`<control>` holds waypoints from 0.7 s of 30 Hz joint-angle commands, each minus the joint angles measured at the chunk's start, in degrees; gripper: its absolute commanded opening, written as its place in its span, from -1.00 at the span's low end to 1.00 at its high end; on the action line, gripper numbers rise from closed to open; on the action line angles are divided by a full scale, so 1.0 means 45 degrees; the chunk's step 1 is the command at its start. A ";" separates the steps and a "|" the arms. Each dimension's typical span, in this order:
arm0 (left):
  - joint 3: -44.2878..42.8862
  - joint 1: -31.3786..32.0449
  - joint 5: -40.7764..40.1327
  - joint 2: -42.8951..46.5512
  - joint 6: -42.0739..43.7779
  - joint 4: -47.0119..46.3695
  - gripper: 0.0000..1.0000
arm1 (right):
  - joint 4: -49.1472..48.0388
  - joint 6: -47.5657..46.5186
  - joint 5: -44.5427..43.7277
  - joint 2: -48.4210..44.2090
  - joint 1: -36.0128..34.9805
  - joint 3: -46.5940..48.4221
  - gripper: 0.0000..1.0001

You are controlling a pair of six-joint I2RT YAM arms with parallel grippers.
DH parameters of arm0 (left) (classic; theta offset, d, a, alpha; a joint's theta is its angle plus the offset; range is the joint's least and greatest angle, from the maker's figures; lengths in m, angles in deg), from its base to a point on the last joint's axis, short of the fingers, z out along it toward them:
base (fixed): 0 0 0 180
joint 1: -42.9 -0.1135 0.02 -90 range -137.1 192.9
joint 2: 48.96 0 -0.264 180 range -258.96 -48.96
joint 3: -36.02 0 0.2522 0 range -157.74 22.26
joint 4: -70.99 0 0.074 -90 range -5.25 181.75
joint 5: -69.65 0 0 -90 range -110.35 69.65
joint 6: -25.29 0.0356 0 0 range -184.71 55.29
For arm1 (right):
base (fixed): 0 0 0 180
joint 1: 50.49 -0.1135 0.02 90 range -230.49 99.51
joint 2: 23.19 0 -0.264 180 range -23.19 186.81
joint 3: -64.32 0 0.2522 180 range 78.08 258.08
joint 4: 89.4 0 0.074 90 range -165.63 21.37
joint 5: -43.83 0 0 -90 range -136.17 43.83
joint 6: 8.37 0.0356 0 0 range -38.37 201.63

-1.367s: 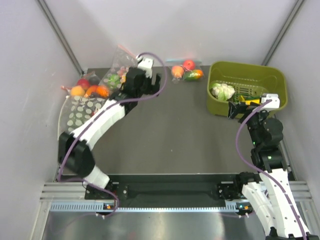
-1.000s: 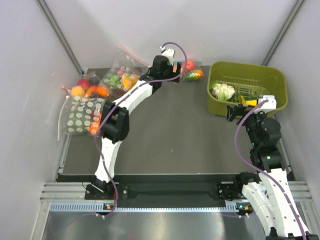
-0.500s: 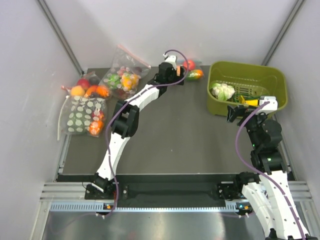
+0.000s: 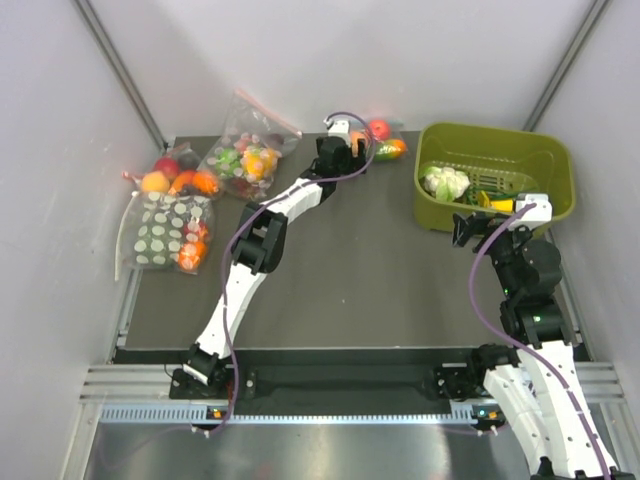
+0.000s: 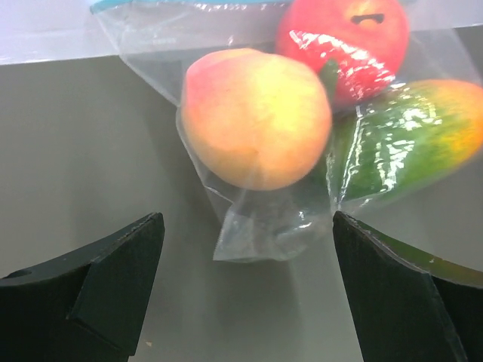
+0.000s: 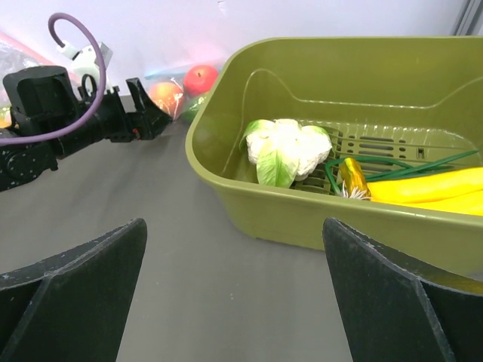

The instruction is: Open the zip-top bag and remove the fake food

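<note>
The zip-top bag (image 5: 256, 219) (image 4: 385, 140) is clear, with a teal zip strip (image 5: 189, 4) at its far edge. It lies on the dark table at the back, left of the bin. Inside is the fake food: a peach-orange fruit (image 5: 256, 117), a red one (image 5: 343, 45) and a green-and-orange one (image 5: 407, 139). My left gripper (image 5: 249, 302) is open, its jaws either side of the bag's near corner, just short of it, and it also shows in the top view (image 4: 357, 150). My right gripper (image 6: 234, 302) is open and empty in front of the bin (image 4: 468, 226).
An olive-green bin (image 4: 495, 130) at the back right holds a white cauliflower (image 6: 290, 147) and yellow pieces (image 6: 430, 188). At the back left lie a clear bag with a pink-red zip (image 4: 245, 155), a white-dotted bag (image 4: 160, 230) and more fruit (image 4: 175, 180). Walls close in on three sides.
My left arm has swung right from the bags at the back left and stretched out to the zip-top bag. My right arm has barely moved.
</note>
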 commanded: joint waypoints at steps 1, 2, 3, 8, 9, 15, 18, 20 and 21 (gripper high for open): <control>-0.0934 -0.0106 -0.0378 -0.0225 0.0004 -0.1266 0.94 | -0.0292 -0.0158 0.0094 -0.0177 0.0025 0.0010 0.99; -0.0935 -0.0144 -0.0378 -0.0285 0.0023 -0.1344 0.84 | -0.0292 -0.0177 0.0114 -0.0158 0.0025 0.0010 0.99; -0.0954 -0.0183 -0.0359 -0.0324 -0.0054 -0.1499 0.76 | -0.0292 -0.0177 0.0095 -0.0138 0.0006 0.0010 1.00; -0.0974 -0.0340 -0.0145 -0.0539 -0.0367 -0.1755 0.27 | -0.0311 -0.0216 0.0055 -0.0060 0.0025 -0.0029 0.99; -0.0974 -0.0359 -0.0067 -0.0520 -0.0387 -0.1755 -0.06 | -0.0292 -0.0216 0.0017 -0.0021 0.0006 -0.0029 1.00; 0.0038 -0.0379 0.0579 0.0413 -0.0660 -0.1832 -0.94 | -0.0253 -0.0217 -0.0042 0.0135 0.0025 -0.0030 0.99; 0.1892 -0.0360 0.0501 0.1719 -0.0738 -0.2495 -1.00 | -0.0214 -0.0216 -0.0003 0.0116 0.0025 -0.0010 0.99; 0.3668 -0.0301 0.0578 0.2484 -0.0836 -0.3002 -1.00 | -0.0175 -0.0217 -0.0081 0.0116 0.0025 -0.0010 0.99; 0.4274 -0.0282 0.0617 0.3262 -0.0894 -0.3450 -1.00 | -0.0155 -0.0216 -0.0101 0.0135 0.0025 -0.0010 0.99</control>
